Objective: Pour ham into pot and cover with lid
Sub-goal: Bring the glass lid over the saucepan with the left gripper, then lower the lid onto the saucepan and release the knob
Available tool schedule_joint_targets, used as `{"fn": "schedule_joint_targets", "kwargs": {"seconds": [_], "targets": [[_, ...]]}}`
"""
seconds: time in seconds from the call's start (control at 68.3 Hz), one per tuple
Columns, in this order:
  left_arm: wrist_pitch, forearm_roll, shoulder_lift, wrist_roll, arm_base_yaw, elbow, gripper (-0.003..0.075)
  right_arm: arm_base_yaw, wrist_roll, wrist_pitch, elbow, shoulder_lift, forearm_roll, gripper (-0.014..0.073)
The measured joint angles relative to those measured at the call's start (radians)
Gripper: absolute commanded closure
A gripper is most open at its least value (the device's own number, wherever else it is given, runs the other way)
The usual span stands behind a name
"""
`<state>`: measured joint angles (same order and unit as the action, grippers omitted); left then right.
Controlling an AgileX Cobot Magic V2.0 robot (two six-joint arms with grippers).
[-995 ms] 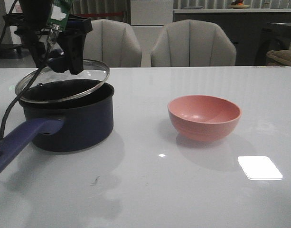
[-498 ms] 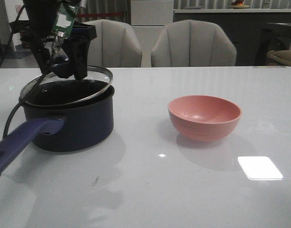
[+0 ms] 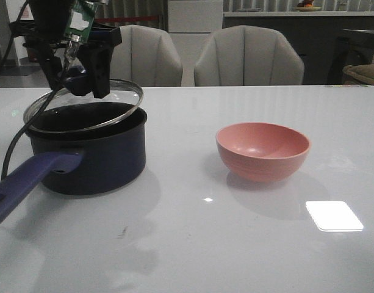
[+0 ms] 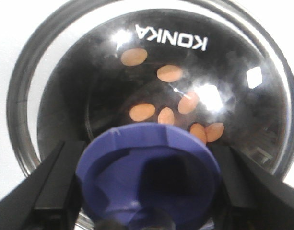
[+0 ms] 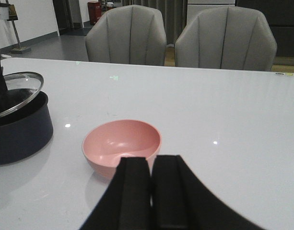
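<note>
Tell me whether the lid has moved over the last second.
Yes. The lid dipped toward the pot rim, then rose slightly, still tilted in the left gripper.

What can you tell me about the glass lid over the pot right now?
The lid is round clear glass with a shiny metal rim and a dark blue funnel-shaped knob, printed KONKA. The left gripper holds it by the knob, tilted over the pot, its far-right edge raised. Ham slices show through the glass.

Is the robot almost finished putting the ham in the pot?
Nearly. The ham already lies in the pot, and the pink bowl is empty. The left gripper holds the lid tilted above the rim. Left: set it flat and let go.
</note>
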<state>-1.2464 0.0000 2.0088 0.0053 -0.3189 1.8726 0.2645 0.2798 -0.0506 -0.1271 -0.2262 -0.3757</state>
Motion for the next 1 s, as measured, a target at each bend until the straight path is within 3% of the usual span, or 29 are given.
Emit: {"fn": "schedule_joint_targets", "kwargs": {"seconds": [0.278, 0.366, 0.498, 0.556, 0.995], "targets": [[0.015, 0.0, -0.007, 0.01, -0.003, -0.05, 0.0423, 0.0, 0.0, 0.0, 0.0, 0.0, 0.0, 0.044], [0.015, 0.0, -0.007, 0.012, -0.003, -0.05, 0.0339, 0.0, 0.0, 0.0, 0.0, 0.0, 0.0, 0.044], [0.015, 0.006, -0.008, 0.012, -0.003, -0.054, 0.0131, 0.0, 0.0, 0.0, 0.0, 0.0, 0.0, 0.044], [0.015, 0.008, -0.008, 0.012, -0.003, -0.054, 0.0087, 0.0, 0.0, 0.0, 0.0, 0.0, 0.0, 0.044], [0.005, 0.0, -0.074, 0.012, -0.003, 0.006, 0.0083, 0.0, 0.0, 0.0, 0.0, 0.0, 0.0, 0.044]]}}
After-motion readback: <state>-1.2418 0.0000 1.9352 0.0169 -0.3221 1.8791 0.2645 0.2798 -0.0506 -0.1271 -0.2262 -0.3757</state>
